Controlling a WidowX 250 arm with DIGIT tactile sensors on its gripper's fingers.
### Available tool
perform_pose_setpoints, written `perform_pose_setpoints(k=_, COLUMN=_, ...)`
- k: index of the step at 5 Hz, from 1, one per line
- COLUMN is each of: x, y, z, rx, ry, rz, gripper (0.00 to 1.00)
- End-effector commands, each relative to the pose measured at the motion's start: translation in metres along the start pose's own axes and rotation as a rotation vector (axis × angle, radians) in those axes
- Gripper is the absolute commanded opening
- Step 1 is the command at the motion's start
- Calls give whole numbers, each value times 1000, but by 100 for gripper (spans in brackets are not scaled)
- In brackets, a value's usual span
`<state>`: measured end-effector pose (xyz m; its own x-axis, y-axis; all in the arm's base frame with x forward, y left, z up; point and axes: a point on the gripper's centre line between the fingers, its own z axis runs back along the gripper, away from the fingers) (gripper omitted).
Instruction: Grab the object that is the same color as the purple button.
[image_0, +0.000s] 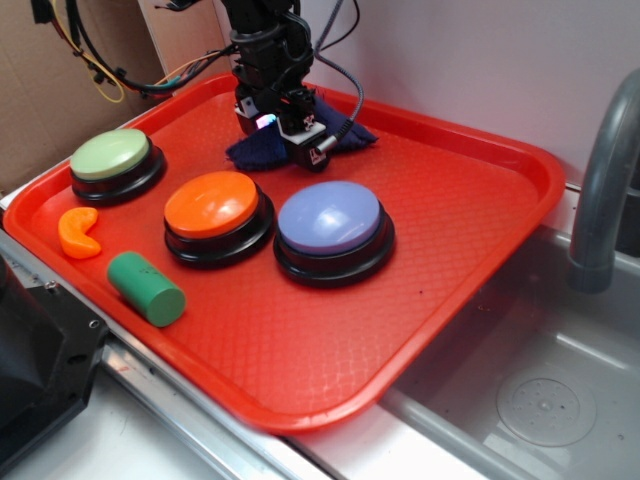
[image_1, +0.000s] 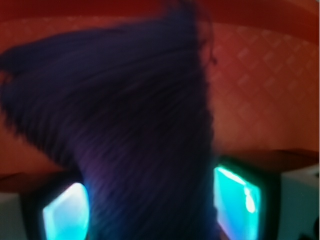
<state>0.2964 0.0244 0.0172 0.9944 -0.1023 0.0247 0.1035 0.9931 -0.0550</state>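
Red tray (image_0: 480, 250): navy rag (image_0: 255, 150) directly under tool (image_0: 268, 122), between fingers (image_1: 65, 215).

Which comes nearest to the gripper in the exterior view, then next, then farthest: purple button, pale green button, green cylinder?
From the gripper, down on the dark cloth at the tray's back:
1. Purple button, just in front, toward the sink.
2. Pale green button, at the tray's left.
3. Green cylinder, front-left edge.

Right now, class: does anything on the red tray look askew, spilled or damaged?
Nothing looks spilled or damaged. The only untidy thing is the dark rag, lying crumpled at the tray's far edge under the gripper. The three buttons sit flat and upright.
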Motion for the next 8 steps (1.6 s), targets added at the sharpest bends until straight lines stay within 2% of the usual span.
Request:
perform_pose_setpoints(k=1, x=2, y=-16, z=4, rx=11, ry=-17, rz=-20, gripper=0)
perform_pose_setpoints(k=2, x=5, y=-8, z=10, rx=28, ry=-15, rz=-13, gripper=0)
perform_pose_setpoints(k=3, x=4, y=2, z=37, rx=80, ry=-57, rz=52, gripper=0)
perform_pose_setpoints(k=4, x=-4, y=5, z=86, rx=112, ry=-133, rz=106, gripper=0)
perform_pose_setpoints(k=5, x=-21, y=3, z=136, rx=92, ry=-209, rz=153, gripper=0)
perform_pose_setpoints(k=6, x=-34, y=-1, z=164, rx=47, ry=-240, rz=154, gripper=0)
perform_pose_setpoints(k=7, x=-26, y=0, z=149, rx=26, ry=-222, rz=47, gripper=100)
perform_pose_setpoints(k=8, x=-11, y=12, z=107, rx=54, ry=-195, rz=45, gripper=100)
